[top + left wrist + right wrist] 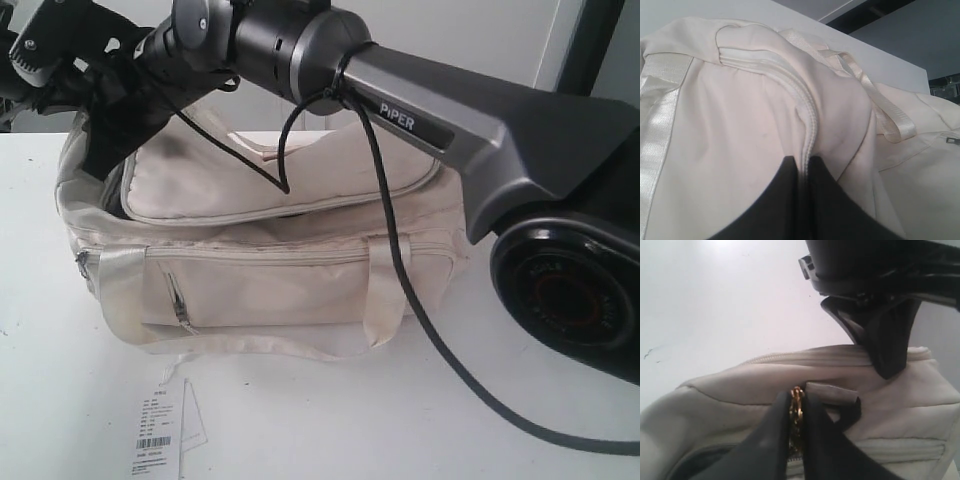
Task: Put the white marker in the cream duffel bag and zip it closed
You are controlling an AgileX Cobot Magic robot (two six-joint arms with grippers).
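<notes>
1. The cream duffel bag [270, 285] lies on the white table [60, 380], top flap partly open.
2. The right gripper [797, 399] is pinched shut on the bag's gold zipper pull [796, 409].
3. The left gripper [803, 165] clamps the bag's zip seam.
4. The arm [450, 120] above the bag reads "PiPER"; the barcode tag [158, 430] in front of the bag is illegible.

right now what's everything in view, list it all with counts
cream duffel bag: one, cream, on the table, top flap partly open
white marker: none in view
zipper pulls: several, a gold one at the bag's end, pinched by the right gripper
paper tag: one, white with a barcode, flat on the table in front of the bag
table: one, white, under everything
cable: one, black, hanging from the right arm across the bag
right arm: one, dark grey, reaching across over the bag
left gripper: one, black, closed on a zip seam of the bag
right gripper: one, black, closed on the gold zipper pull
</notes>
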